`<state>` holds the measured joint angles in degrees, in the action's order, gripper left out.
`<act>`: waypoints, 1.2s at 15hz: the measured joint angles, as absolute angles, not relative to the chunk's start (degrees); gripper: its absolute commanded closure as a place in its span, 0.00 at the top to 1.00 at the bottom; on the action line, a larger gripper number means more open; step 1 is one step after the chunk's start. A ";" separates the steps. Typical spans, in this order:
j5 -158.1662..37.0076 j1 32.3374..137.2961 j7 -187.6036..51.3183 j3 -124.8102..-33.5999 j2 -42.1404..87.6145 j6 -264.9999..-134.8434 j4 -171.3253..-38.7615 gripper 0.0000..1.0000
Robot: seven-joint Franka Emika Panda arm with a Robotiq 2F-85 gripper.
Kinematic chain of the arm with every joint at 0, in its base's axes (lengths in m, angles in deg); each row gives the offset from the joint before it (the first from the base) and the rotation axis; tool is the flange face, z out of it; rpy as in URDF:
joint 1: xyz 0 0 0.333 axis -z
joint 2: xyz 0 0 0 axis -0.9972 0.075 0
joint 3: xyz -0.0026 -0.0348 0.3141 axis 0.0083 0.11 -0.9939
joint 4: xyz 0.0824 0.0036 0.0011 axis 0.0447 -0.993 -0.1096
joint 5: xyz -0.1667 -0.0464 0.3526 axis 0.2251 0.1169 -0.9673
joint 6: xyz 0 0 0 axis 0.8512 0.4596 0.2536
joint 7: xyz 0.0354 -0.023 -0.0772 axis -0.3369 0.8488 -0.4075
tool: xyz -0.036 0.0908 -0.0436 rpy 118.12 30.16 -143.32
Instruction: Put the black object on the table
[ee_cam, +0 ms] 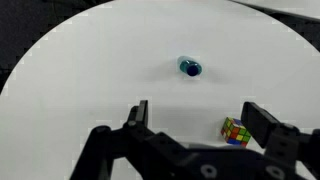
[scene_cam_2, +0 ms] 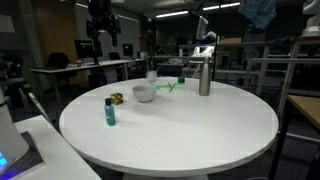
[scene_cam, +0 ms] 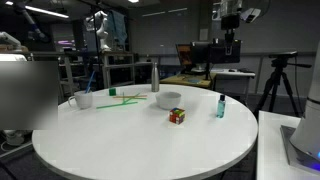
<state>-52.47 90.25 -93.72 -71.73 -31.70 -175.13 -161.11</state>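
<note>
On the table [scene_cam: 130, 140], bowl [scene_cam: 169, 99], cube [scene_cam: 177, 116], teal bottle [scene_cam: 220, 106]

This looks like a dim research lab, an open hall rather than a home. A camera tripod [scene_cam: 277, 75] stands beside the round white worktop [scene_cam: 130, 135]. Behind it are monitors [scene_cam: 196, 55], long desks [scene_cam_2: 90, 68], metal racks [scene_cam_2: 262, 70] and ceiling strip lights [scene_cam: 40, 11].

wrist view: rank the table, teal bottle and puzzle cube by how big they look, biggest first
1. table, by far: it fills most of the frame.
2-3. puzzle cube and teal bottle look about alike; the bottle is seen end-on from above, so no firm ranking.
</note>
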 measured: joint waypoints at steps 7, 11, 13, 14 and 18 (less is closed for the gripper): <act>-53.34 89.75 -92.90 -71.94 -30.74 -175.84 -160.72 1.00; -53.33 89.53 -92.81 -72.00 -30.59 -175.83 -160.87 1.00; -53.33 89.53 -92.81 -72.00 -30.59 -175.83 -160.87 1.00; -53.33 89.53 -92.81 -72.00 -30.60 -175.83 -160.87 1.00; -53.32 90.32 -86.72 -72.15 -30.35 -179.53 -161.17 1.00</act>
